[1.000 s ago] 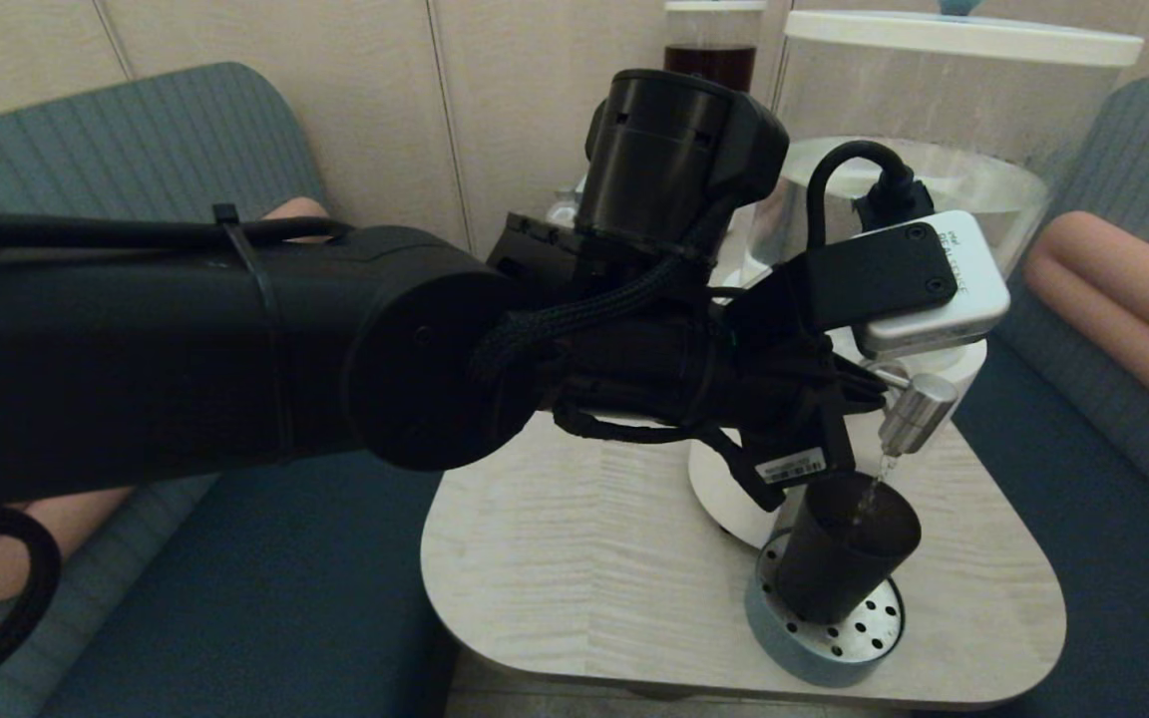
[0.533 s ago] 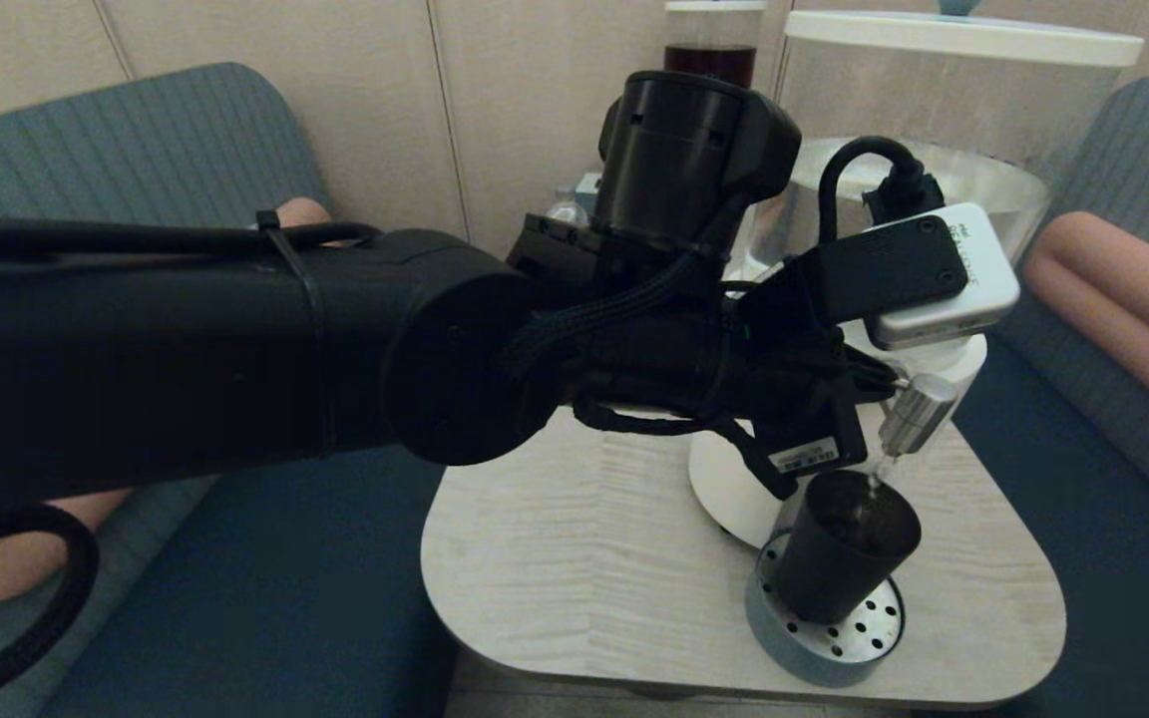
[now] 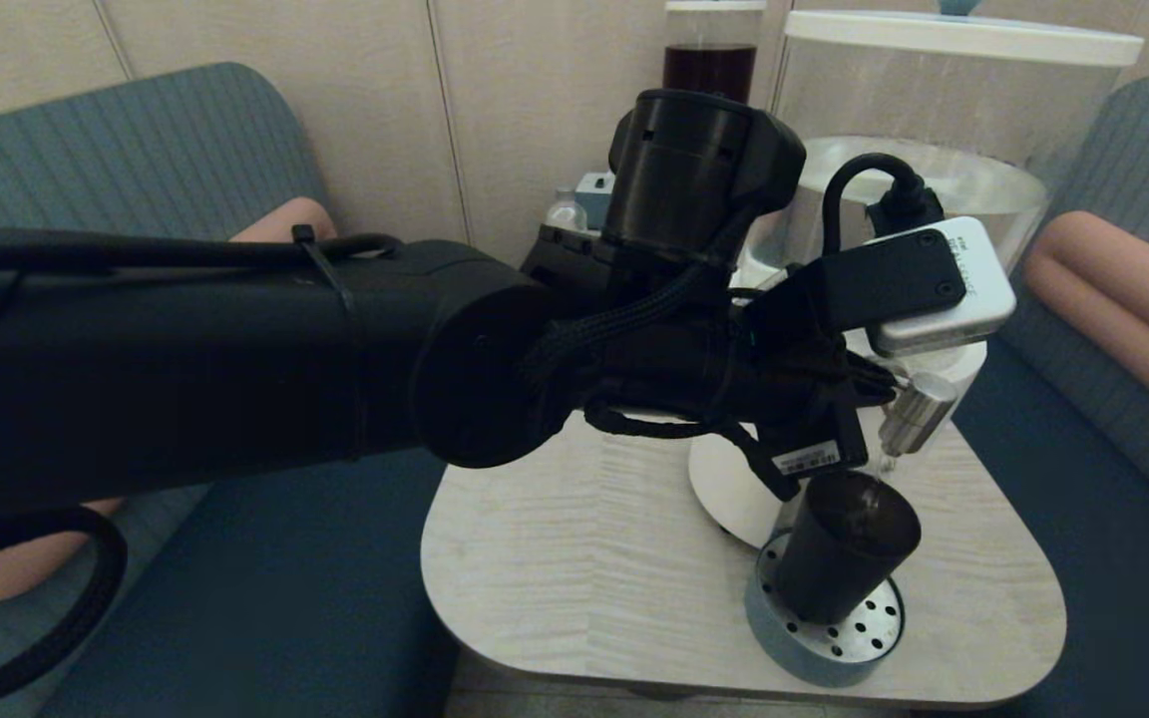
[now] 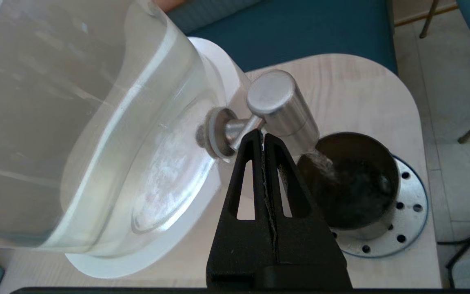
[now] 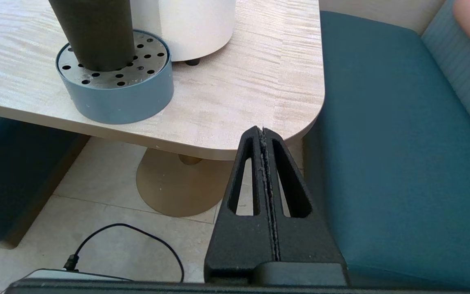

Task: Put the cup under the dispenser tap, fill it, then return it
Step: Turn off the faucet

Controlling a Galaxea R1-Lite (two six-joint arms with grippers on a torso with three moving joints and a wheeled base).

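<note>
The dark tapered cup (image 3: 839, 563) stands upright on the perforated drip tray (image 3: 864, 638), right under the brushed-steel dispenser tap (image 3: 919, 411). In the left wrist view water runs from the tap (image 4: 284, 107) into the cup (image 4: 353, 192), which holds liquid. My left gripper (image 4: 262, 134) is shut and empty, its tips pressed against the tap's thin stem beside the spigot body. My right gripper (image 5: 262, 130) is shut and empty, parked low off the table's near right corner; the cup (image 5: 94, 32) and tray (image 5: 125, 94) show there.
The big dispenser's clear tank (image 3: 934, 120) and white base (image 3: 724, 479) stand behind the cup on the light wood table (image 3: 584, 568). A slimmer dark-liquid dispenser (image 3: 712, 60) and a small clear bottle (image 3: 565, 211) are at the back. Teal sofa seats flank the table.
My left arm has reached a little further towards the dispenser, its tips staying at the tap. The stream into the cup looks thinner in the head view. The cup has not moved.
</note>
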